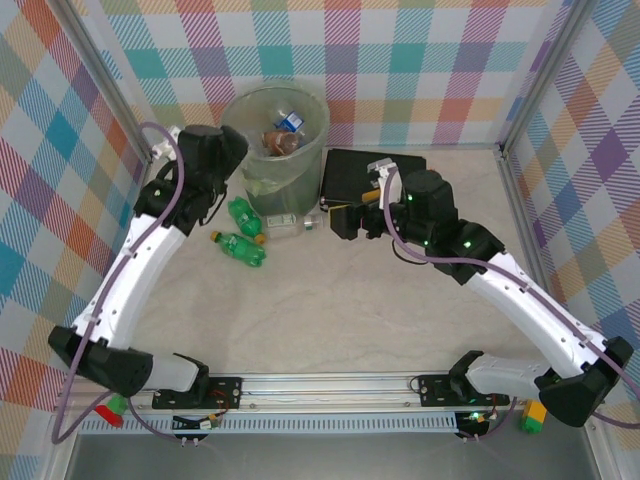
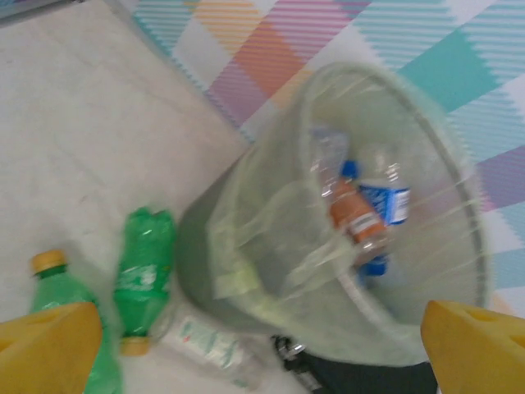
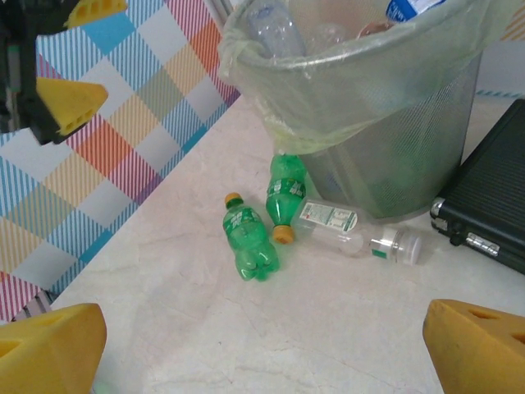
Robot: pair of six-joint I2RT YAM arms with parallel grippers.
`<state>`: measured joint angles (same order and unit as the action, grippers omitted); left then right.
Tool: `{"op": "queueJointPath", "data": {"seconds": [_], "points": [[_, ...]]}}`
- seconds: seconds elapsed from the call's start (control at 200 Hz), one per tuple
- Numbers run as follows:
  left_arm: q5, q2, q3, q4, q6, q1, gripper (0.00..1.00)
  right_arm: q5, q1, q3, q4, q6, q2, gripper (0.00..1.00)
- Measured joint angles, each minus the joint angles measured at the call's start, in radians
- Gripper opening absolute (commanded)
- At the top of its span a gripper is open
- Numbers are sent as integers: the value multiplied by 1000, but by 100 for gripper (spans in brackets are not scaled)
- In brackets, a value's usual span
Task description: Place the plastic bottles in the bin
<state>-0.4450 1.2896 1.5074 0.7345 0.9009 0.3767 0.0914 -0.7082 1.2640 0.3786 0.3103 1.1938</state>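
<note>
Several small plastic bottles (image 2: 361, 217), clear and brown, lie inside the tall round translucent grey-green bin (image 1: 268, 180); 2 green bottles (image 3: 248, 242) and 1 clear bottle (image 3: 336, 220) lie on the pale bench (image 1: 340, 320) at its foot. The left tool (image 2: 262, 349) hangs beside the bin's mouth, jaws apart and empty; the right tool (image 3: 262, 353), likewise apart, faces those 3. The next pick seems in hand: lower, straddle 1 bottle, close.

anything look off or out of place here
Three bottles lie on their sides by the bin, outside it: two green bottles and a clear bottle. Nothing looks spilled or broken.
</note>
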Motion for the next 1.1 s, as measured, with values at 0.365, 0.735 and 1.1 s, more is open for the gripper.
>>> {"op": "queueJointPath", "data": {"seconds": [0.365, 0.735, 1.1], "points": [[123, -71, -368, 46, 58, -93, 99, 15, -39, 19, -2, 4, 35, 99], [257, 114, -460, -61, 90, -130, 94, 16, -53, 20, 0, 13, 26, 99], [328, 283, -483, -188, 105, -170, 87, 14, -58, 20, 10, 14, 24, 99]]}}
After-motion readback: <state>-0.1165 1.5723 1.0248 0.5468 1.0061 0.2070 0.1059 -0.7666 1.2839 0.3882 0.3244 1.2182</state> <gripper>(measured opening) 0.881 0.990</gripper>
